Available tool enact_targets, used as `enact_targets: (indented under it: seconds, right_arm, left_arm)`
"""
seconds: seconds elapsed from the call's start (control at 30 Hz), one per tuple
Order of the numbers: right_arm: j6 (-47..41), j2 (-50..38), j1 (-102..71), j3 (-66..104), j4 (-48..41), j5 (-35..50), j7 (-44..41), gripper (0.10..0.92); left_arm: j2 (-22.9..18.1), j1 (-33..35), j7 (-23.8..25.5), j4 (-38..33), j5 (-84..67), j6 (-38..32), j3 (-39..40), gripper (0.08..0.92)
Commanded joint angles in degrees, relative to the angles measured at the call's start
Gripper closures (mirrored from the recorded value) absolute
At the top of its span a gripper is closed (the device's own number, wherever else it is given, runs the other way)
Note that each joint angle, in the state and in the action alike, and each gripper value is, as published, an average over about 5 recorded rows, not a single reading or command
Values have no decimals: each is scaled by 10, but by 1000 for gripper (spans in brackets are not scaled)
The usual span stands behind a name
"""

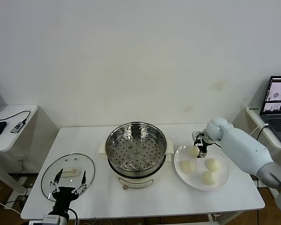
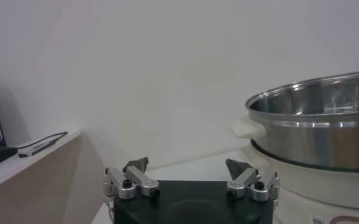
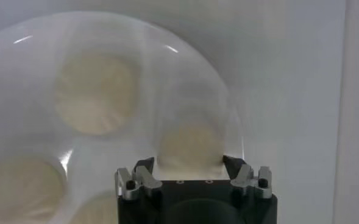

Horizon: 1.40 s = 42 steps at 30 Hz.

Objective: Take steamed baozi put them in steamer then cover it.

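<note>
Several cream-white steamed baozi lie on a white plate (image 1: 223,180) at the table's right. My right gripper (image 1: 201,146) reaches down over the plate's far-left bun (image 1: 193,151). In the right wrist view, the right gripper (image 3: 188,163) has its open fingertips on either side of that baozi (image 3: 190,143), which still rests on the plate (image 3: 39,42). The empty steel steamer (image 1: 136,147) stands mid-table on its white base. The glass cover (image 1: 84,164) lies flat at the front left. My left gripper (image 1: 71,177) hovers open over it. From the left wrist, that gripper (image 2: 188,164) holds nothing, with the steamer (image 2: 325,122) beside it.
A laptop (image 1: 278,105) sits on a side table at the far right, close to my right arm. Another side table (image 1: 9,126) at the left carries a mouse and a cable. The white wall runs right behind the table.
</note>
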Motion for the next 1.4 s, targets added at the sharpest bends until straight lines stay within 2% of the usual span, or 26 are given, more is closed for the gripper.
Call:
enact_targets:
  seconds: [0.03,0.4,0.63,0.83,1.1,1.4]
  right_arm:
    - [-1,6,-1,2,-6,-3,1,418]
    - [-8,-36,19,-19,51,24,0,524]
    - [-18,-99,124,-74,154,110,-5,524]
    - [-14,-118,240,-136,193,188,-14,517]
    - [12,-64,378,-238,228,313,4,516]
    - [72,62,395,-304,219,340,23,516]
  left_arm:
    - [-1,0,0,-1,0,0,1,177]
    - [0,3,-1,-7,-2,1,0,177]
    - [3,4,-5,-7,-31,7,4,177]
    - [7,7,-8,-10,-54,6,7,177]
    - [11,13,-9,-15,-65,5,11,177]
    - [5,16,-9,-23,-62,2,9,177]
